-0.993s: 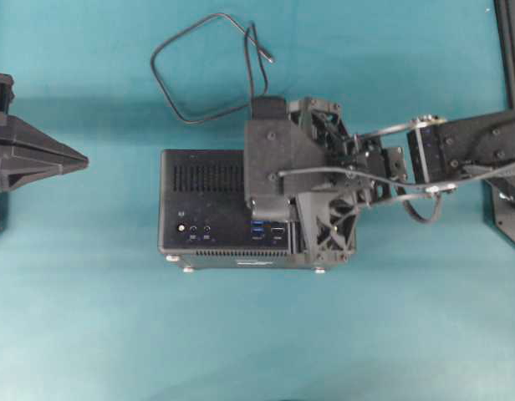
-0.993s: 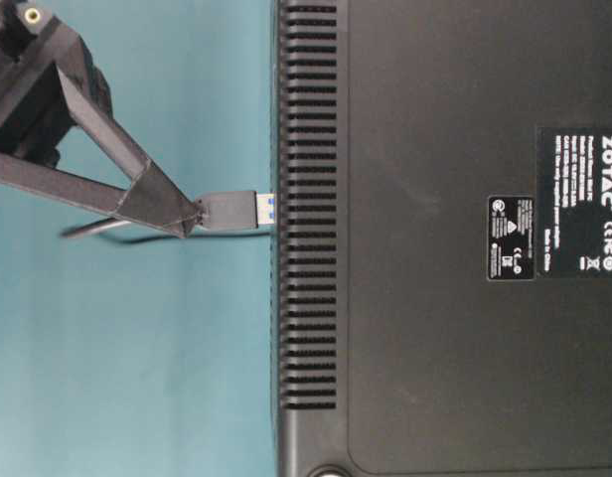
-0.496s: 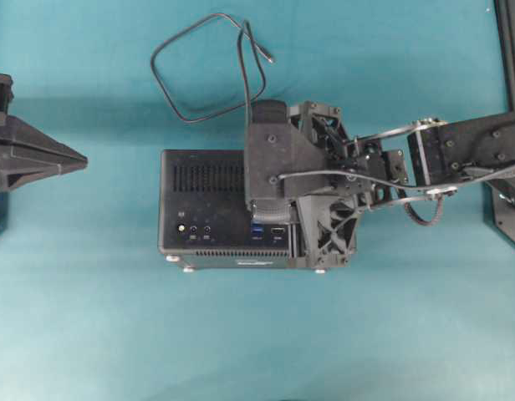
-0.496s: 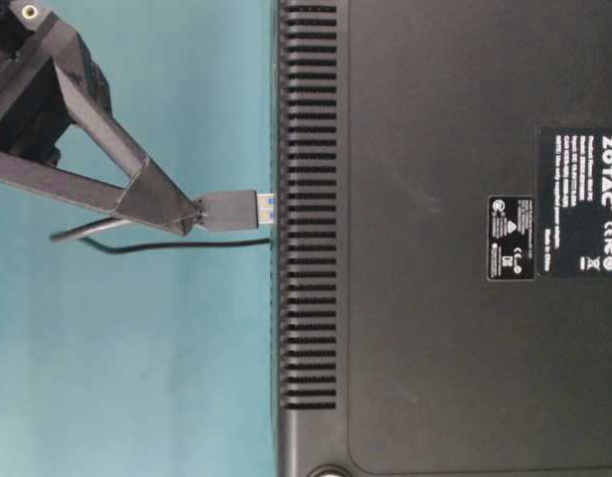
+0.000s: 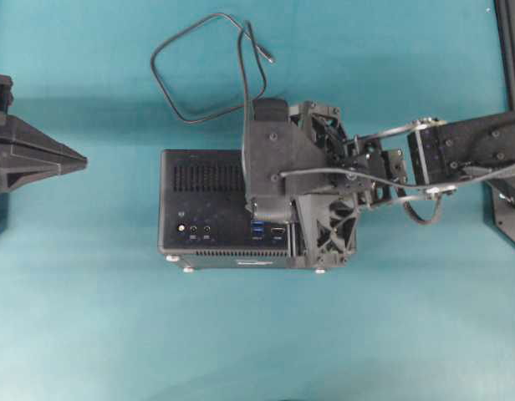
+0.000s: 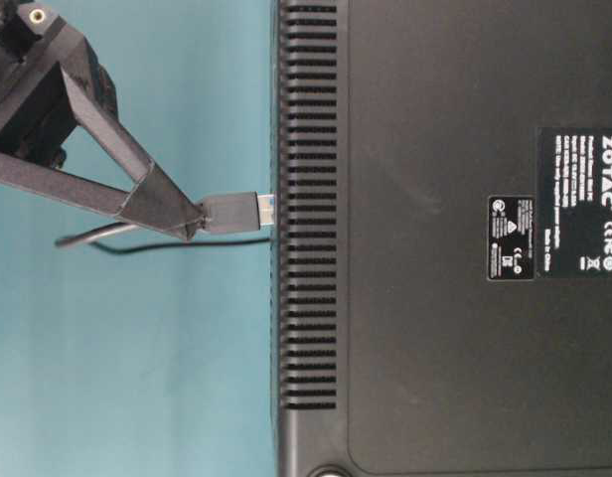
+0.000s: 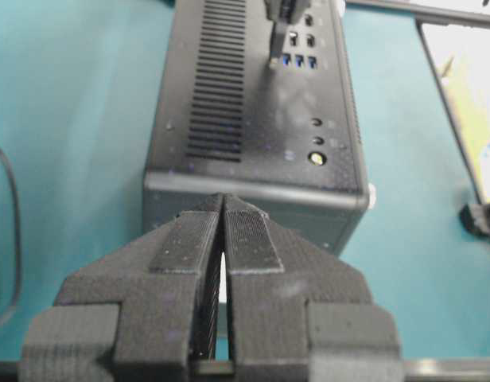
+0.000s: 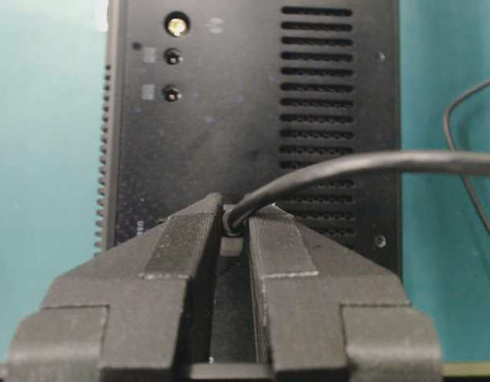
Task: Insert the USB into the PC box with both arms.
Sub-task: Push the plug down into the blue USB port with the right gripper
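Observation:
The PC box (image 5: 203, 200) lies on the teal table with its port face up; it also shows in the left wrist view (image 7: 253, 119) and the right wrist view (image 8: 253, 103). My right gripper (image 6: 197, 214) is shut on the USB plug (image 6: 231, 212), whose blue tip touches the box's port face (image 6: 286, 209). In the overhead view the right wrist hides the plug. The USB cable (image 5: 207, 67) loops behind the box and runs out of the right gripper (image 8: 234, 211). My left gripper (image 5: 80, 160) is shut and empty, left of the box and apart from it, as the left wrist view (image 7: 223, 208) shows.
A black frame (image 5: 512, 50) runs along the right edge, with the right arm's base below it (image 5: 508, 225). A pale sheet (image 7: 468, 103) lies right of the box in the left wrist view.
The right gripper has tilted slightly with the plug, and less of the blue tip shows at the box's face. The cable behind it has shifted. The left arm has not moved.

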